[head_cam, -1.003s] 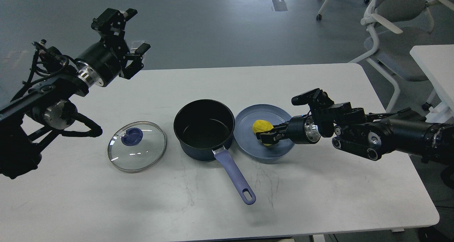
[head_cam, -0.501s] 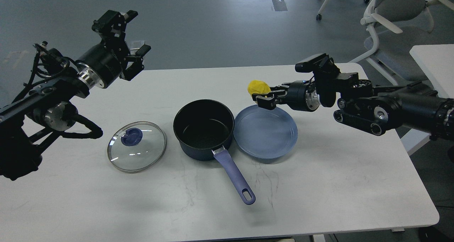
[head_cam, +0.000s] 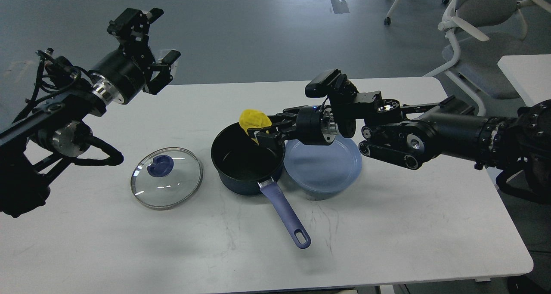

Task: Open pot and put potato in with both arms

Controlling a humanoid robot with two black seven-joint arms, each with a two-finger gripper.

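Yellow potato [head_cam: 254,119] being released by right gripper [head_cam: 261,133], pot [head_cam: 246,158] directly below; looks light, firm, fingers near lower edge.

Left gripper [head_cam: 148,35] spread, empty.

single head view, high, facing forward and down over white table [head_cam: 387,225]; mid-range.

one pot [head_cam: 246,158], one lid [head_cam: 166,177], one plate [head_cam: 323,165], one potato [head_cam: 254,119], two chairs [head_cam: 478,31].

The right gripper [head_cam: 259,130] is letting go of the yellow potato [head_cam: 254,119] above the far rim of the open pot [head_cam: 246,157]. The glass lid [head_cam: 166,177] lies left of the pot, the blue plate [head_cam: 323,167] right. The left gripper [head_cam: 151,40], fingers apart, hangs far left.
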